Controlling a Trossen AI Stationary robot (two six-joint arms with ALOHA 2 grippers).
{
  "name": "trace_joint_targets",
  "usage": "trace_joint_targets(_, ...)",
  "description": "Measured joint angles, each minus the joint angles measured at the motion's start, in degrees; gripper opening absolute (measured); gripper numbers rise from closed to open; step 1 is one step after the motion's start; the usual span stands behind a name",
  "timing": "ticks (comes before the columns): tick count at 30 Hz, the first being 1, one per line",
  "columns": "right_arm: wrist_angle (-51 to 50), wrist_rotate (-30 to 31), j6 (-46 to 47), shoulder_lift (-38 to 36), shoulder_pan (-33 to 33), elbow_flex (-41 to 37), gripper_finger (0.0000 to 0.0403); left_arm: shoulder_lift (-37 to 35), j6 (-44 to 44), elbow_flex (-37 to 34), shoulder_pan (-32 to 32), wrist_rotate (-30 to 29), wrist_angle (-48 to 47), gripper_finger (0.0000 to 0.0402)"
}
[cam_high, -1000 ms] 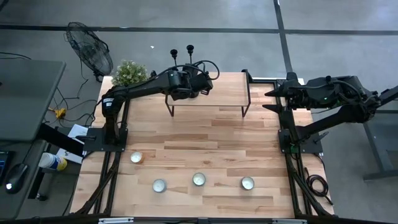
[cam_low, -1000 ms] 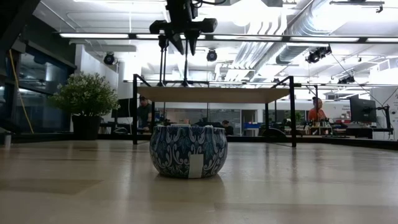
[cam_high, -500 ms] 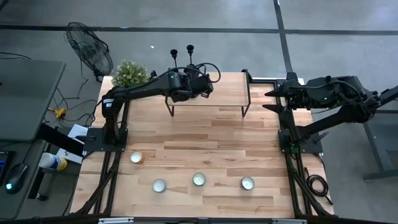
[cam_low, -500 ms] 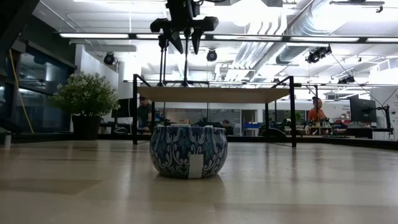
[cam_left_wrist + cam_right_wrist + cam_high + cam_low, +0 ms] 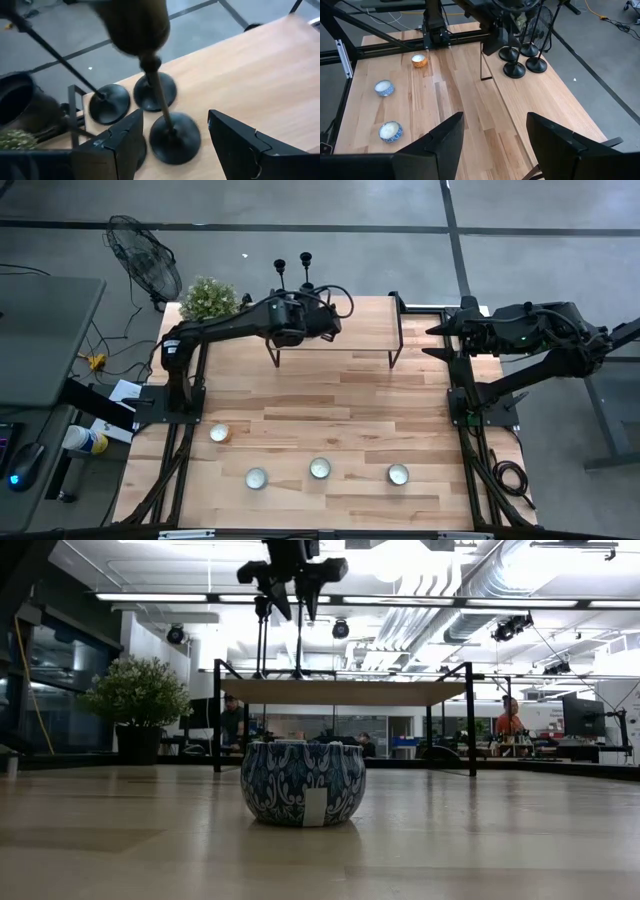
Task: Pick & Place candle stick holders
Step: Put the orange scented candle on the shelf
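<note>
Low view puts a blue patterned tealight cup (image 5: 303, 783) nearest, on the tabletop (image 5: 480, 840), with a raised wooden shelf (image 5: 340, 691) behind it. On that shelf's left end stand the black candle stick holders (image 5: 522, 60), clustered close together. Above them hangs the left pincer (image 5: 172, 142), its fingers parted and straddling one holder's stem without gripping it. Farther off, the right pincer (image 5: 492, 145) waits at the tabletop's right edge, fingers wide apart and holding nothing. A potted plant (image 5: 208, 298) sits at the far left corner.
</note>
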Motion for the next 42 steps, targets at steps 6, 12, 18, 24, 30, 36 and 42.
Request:
trace_joint_targets(6, 0.0, 0.0, 0.0, 0.0, -0.01, 0.0, 0.0208, -1.31, -1.93, -0.02, -1.79, -2.65, -3.07, 0.0218)
trace_joint_targets(12, 0.0, 0.0, 0.0, 0.0, -0.01, 0.0, 0.0208, -1.69, -2.9, -0.04, -5.84, -4.87, -6.02, 0.0218)
trace_joint_targets(18, 0.02, 0.0, 0.0, 0.02, -0.01, 0.0, 0.0208, -2.55, -7.98, 0.0, -12.11, -9.56, -12.26, 0.0218)
trace_joint_targets(24, 0.01, 0.0, 0.0, 0.0, -0.01, 0.0, 0.0208, -3.02, -9.77, -0.04, -17.53, -9.59, -15.8, 0.0218)
trace_joint_targets(30, 0.0, 0.0, 0.0, 0.02, 0.0, 0.0, 0.0208, -3.12, -15.16, -0.6, -22.28, -5.74, -20.77, 0.0218)
trace_joint_targets(36, 0.0, 0.0, 0.0, 0.02, 0.0, 0.0, 0.0208, -5.54, -21.35, -3.09, -24.81, 8.11, -20.9, 0.0218)
trace_joint_targets(42, 0.02, 0.0, 0.0, 0.02, 0.01, 0.0, 0.0208, -7.09, -31.77, -10.68, -24.77, 26.35, -20.99, 0.0218)
